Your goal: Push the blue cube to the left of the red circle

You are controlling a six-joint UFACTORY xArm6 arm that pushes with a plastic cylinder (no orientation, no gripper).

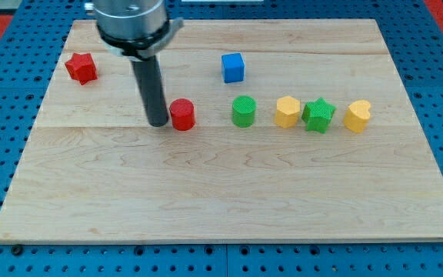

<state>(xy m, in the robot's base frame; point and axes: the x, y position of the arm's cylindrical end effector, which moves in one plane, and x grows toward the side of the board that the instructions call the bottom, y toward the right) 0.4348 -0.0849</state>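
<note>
1. While the rod stands upright, my tip [158, 121] rests on the bench [221, 200] just left of the red circle [182, 115]; it carries no claw.
2. Farther back, the blue cube [233, 68] sits up and right of the red circle, well apart.

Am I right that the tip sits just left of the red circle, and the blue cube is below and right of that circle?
Not quite. The camera view shows my tip just left of the red round block, as you say, but the blue cube lies toward the view's top and right of that circle, not below it.
</note>
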